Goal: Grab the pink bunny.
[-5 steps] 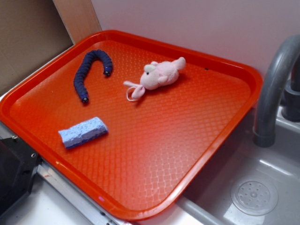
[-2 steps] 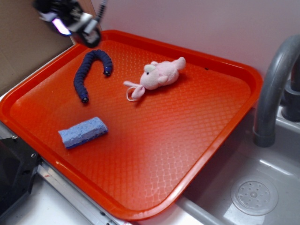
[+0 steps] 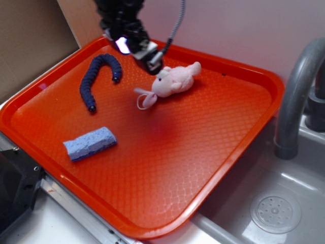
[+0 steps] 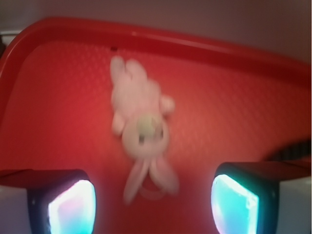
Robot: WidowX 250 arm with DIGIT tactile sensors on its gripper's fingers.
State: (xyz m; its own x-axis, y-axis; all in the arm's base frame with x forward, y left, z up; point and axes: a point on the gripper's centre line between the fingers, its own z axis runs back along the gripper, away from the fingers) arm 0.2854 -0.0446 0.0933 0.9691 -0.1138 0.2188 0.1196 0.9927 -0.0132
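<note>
The pink bunny (image 3: 174, 80) lies on its back on the orange tray (image 3: 213, 127), toward the back middle, its floppy ears and ribbon loop pointing front-left. In the wrist view the bunny (image 4: 140, 122) lies ahead of the jaws, ears toward me. My gripper (image 3: 144, 51) hovers above the tray just left of and behind the bunny. It is open and empty; both lit fingertips (image 4: 72, 207) stand wide apart, with the ears between and ahead of them.
A dark blue segmented worm toy (image 3: 97, 77) lies at the tray's back left. A blue sponge (image 3: 90, 143) lies front left. A grey faucet (image 3: 297, 96) and sink (image 3: 277, 208) are to the right. A wall runs behind the tray.
My gripper came into view from the upper left and moved right and down, from over the tray's back-left corner to just beside the bunny. The objects have not moved.
</note>
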